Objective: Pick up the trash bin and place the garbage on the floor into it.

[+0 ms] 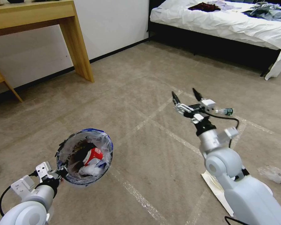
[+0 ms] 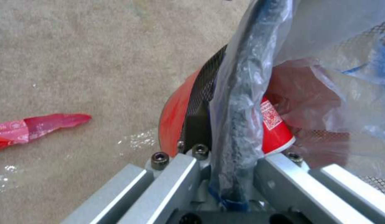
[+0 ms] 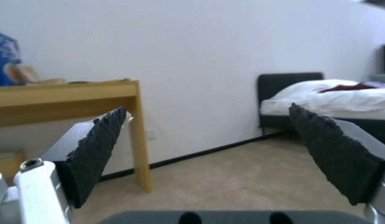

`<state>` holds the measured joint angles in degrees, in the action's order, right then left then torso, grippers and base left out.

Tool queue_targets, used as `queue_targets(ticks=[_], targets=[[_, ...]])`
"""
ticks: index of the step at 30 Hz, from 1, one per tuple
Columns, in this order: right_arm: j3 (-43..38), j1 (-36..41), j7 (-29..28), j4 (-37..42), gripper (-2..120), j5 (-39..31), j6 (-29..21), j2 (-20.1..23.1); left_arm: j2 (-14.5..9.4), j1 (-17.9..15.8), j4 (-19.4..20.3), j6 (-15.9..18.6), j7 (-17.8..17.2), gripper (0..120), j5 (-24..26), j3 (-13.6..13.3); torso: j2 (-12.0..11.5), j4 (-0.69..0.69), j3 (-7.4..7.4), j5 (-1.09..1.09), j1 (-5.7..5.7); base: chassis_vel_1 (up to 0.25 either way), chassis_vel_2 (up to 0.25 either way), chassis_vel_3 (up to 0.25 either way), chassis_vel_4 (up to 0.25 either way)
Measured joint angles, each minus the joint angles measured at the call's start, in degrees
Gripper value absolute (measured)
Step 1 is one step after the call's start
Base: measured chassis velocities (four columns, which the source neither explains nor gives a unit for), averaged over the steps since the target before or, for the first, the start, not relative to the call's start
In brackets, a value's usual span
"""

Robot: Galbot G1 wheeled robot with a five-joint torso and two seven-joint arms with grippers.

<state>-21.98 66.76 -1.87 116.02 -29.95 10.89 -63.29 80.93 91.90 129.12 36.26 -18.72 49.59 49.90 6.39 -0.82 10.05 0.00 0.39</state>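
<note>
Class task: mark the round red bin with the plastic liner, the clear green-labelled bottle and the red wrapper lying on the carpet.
Round red bin with clear plastic liner [image 1: 106,144]: head view, liner-covered rim.
Clear green-labelled bottle [image 1: 227,111]: head view, its label.
Red wrapper on the carpet [image 2: 39,126]: left wrist view, its middle.

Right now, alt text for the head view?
The left end effector holds the trash bin by its rim above the floor, litter inside. The right end effector hangs open, raised near a bottle lying on the floor.

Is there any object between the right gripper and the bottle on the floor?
Nothing visible does. The right gripper is open and held above bare floor; the bottle lies beside its wrist, on the carpet, with no object between them.
</note>
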Motion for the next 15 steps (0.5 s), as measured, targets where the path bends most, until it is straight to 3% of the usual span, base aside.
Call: queue_targets(ticks=[7, 15], targets=[[-2.5, 6.3, 0.5, -0.4, 100, 2.8, 2.7, -4.9, 0.3, 0.1, -0.1, -0.6, 1.0, 0, -1.5, -0.4, 0.0, 0.00, 0.00, -0.01, 0.00, 0.000, 0.000, 0.000, 0.000], [-2.7, 7.6, 0.5, -0.6, 100, 4.1, 3.0, -6.2, 0.4, 0.3, -0.3, -0.6, 1.4, 0, -2.2, -0.5, 0.0, 0.01, 0.01, -0.01, 0.00, 0.000, 0.000, 0.000, 0.000]])
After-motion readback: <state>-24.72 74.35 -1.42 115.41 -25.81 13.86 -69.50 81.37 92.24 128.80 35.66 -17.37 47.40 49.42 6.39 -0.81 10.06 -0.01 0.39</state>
